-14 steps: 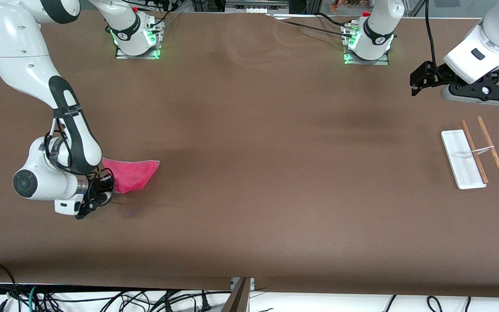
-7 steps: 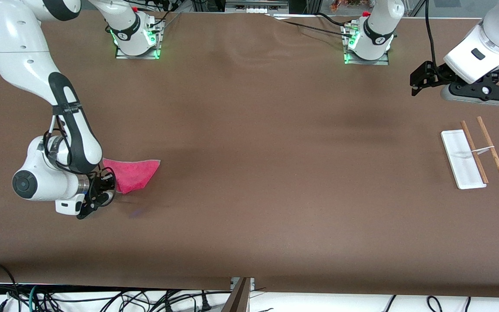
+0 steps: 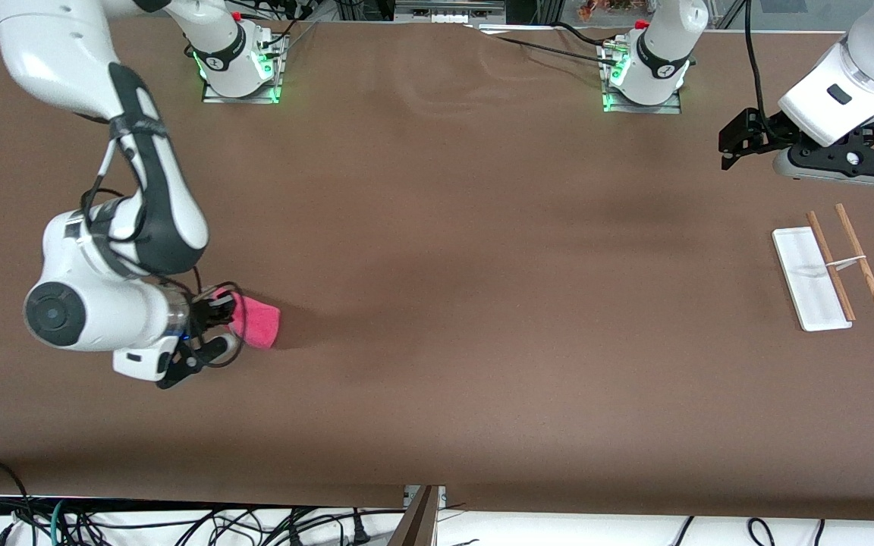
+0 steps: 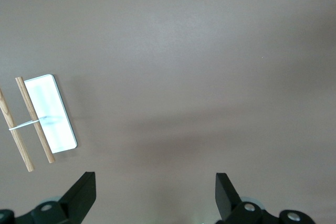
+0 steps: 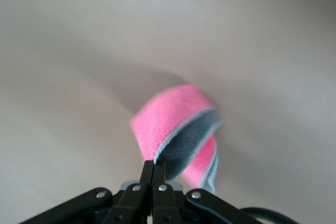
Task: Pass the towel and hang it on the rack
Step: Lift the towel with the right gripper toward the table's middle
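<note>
The pink towel [image 3: 257, 321] hangs bunched from my right gripper [image 3: 231, 320], lifted off the table toward the right arm's end. In the right wrist view the towel [image 5: 176, 129] curls over, showing its grey reverse and pale edging, with the right gripper [image 5: 155, 164] shut on its edge. The rack [image 3: 824, 271] stands upright at the left arm's end: white base, two brown rods, short crosspiece. My left gripper [image 3: 733, 144] hovers open above the table beside the rack and holds nothing. The left wrist view shows the rack [image 4: 39, 121] and the left gripper [image 4: 156, 190] over bare table.
The brown table [image 3: 467, 318] stretches between the towel and the rack. The two arm bases [image 3: 243, 68] stand along the edge farthest from the front camera. Cables hang under the table's edge nearest that camera.
My right gripper has risen and shifted toward the table's middle with the towel. The towel, flat on the table before, now hangs bunched up. The left arm has not moved.
</note>
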Motion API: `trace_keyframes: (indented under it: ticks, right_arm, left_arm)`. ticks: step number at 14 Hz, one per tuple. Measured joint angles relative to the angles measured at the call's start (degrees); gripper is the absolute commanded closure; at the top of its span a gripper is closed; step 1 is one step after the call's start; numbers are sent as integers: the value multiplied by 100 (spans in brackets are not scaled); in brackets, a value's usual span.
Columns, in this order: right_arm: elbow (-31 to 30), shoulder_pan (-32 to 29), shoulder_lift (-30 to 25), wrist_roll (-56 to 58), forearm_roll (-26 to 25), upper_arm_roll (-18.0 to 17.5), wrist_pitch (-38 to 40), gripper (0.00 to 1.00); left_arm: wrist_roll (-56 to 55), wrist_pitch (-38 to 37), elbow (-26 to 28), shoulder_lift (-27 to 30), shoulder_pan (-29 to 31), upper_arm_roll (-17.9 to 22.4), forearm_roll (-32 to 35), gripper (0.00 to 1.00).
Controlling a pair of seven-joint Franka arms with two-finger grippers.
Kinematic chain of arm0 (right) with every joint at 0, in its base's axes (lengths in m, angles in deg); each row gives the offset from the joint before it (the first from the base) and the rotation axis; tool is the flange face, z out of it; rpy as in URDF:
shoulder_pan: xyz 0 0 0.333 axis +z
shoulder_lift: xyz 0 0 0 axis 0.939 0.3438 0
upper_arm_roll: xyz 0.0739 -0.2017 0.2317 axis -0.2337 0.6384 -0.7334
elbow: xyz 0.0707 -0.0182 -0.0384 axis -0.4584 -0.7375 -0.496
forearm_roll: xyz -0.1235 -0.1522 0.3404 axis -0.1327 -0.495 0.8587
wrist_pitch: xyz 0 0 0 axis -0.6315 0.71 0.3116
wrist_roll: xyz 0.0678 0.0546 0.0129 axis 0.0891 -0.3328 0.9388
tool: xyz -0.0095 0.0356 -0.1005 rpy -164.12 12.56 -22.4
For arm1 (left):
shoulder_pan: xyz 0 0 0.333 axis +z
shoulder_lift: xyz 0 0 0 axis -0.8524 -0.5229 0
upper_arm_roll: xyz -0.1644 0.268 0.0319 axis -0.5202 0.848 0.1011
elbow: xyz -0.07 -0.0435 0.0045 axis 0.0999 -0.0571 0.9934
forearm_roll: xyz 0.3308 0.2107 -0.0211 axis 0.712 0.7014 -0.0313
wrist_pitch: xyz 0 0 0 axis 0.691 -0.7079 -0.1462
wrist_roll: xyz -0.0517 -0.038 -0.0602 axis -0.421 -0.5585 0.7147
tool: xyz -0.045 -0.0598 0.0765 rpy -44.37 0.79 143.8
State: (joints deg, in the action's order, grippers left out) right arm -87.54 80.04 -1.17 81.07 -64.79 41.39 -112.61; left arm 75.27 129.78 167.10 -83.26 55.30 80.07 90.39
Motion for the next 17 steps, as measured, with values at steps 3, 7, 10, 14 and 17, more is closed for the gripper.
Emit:
trace_keyframes:
  ticks: [3, 7, 10, 14, 17]
  right_arm:
    - [432, 889, -8, -1361, 6, -11, -29, 100]
    - [631, 2042, -11, -3185, 5, 0, -579, 100]
    - [682, 2652, -67, -3882, 5, 3, -1048, 100]
    - [751, 3122, -307, -4240, 5, 20, -1307, 100]
    - [761, 3278, -586, -4248, 5, 21, -1299, 100]
  left_arm:
    - [0, 11, -7, -1, 19, 35, 0, 0]
    - [0, 25, -126, -20, 11, 42, 0, 0]
    - [0, 26, -173, -125, 18, 49, 0, 0]
    - [0, -17, -293, -353, 97, 89, 0, 0]
    - [0, -99, -398, -500, 121, 90, 0, 0]
